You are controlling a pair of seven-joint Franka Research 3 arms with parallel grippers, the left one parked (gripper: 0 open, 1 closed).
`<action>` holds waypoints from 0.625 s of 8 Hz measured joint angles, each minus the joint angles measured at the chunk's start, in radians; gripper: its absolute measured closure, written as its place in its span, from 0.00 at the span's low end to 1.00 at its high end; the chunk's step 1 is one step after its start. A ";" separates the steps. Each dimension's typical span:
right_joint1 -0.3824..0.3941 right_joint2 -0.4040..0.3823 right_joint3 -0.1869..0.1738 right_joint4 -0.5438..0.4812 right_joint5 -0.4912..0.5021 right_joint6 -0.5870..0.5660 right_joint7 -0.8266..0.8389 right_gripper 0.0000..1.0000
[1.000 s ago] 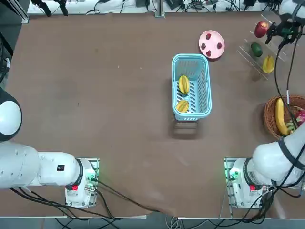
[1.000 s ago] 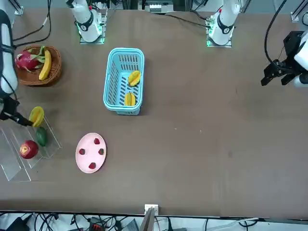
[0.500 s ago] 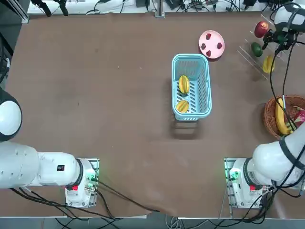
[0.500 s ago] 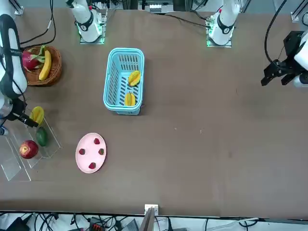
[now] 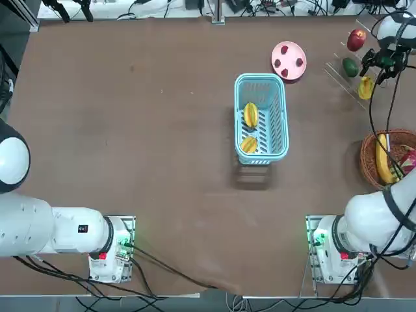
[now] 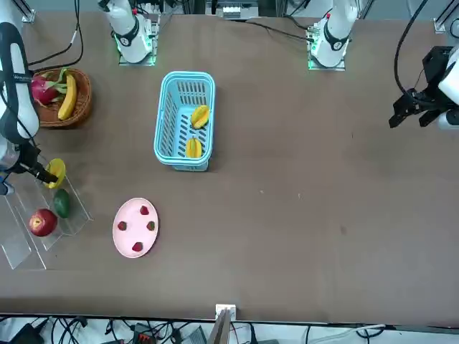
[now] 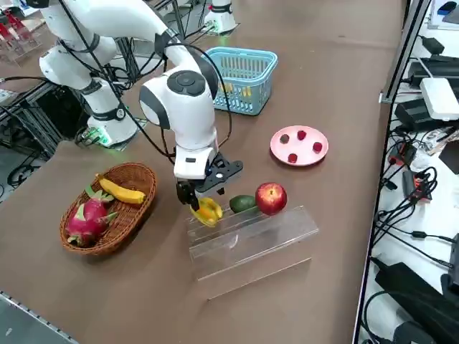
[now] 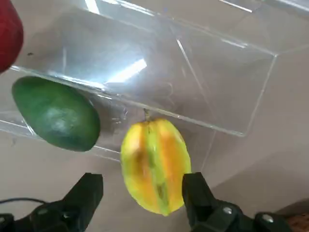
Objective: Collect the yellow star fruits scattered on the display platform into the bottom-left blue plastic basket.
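Note:
One yellow star fruit (image 5: pixel 366 88) (image 7: pixel 208 211) (image 8: pixel 155 164) lies on the low step of the clear display platform (image 7: pixel 251 240) (image 5: pixel 342 79) at the table's far right. My right gripper (image 7: pixel 196 200) (image 5: pixel 376 71) (image 8: pixel 142 188) hangs open right over it. Its two black fingers (image 8: pixel 89 188) stand on either side of the fruit's near end, one close against the fruit and the other apart from it. Two more star fruits (image 5: pixel 250 115) (image 5: pixel 248 144) lie inside the blue plastic basket (image 5: pixel 260 78) (image 7: pixel 247 54) in the middle of the table.
A green avocado (image 5: pixel 350 67) (image 8: pixel 57 113) and a red apple (image 5: pixel 355 40) share the platform beside the star fruit. A pink plate (image 5: pixel 289 60) with small red fruits lies between platform and basket. A round wicker basket (image 7: pixel 136 172) holds a banana (image 5: pixel 381 159) and a dragon fruit.
My right gripper has moved from near the apple to the star fruit on the platform and come down over it. Its fingers stay open. The fruits have not moved.

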 joint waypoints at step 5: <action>-0.038 0.001 -0.001 -0.003 -0.001 0.003 -0.074 0.00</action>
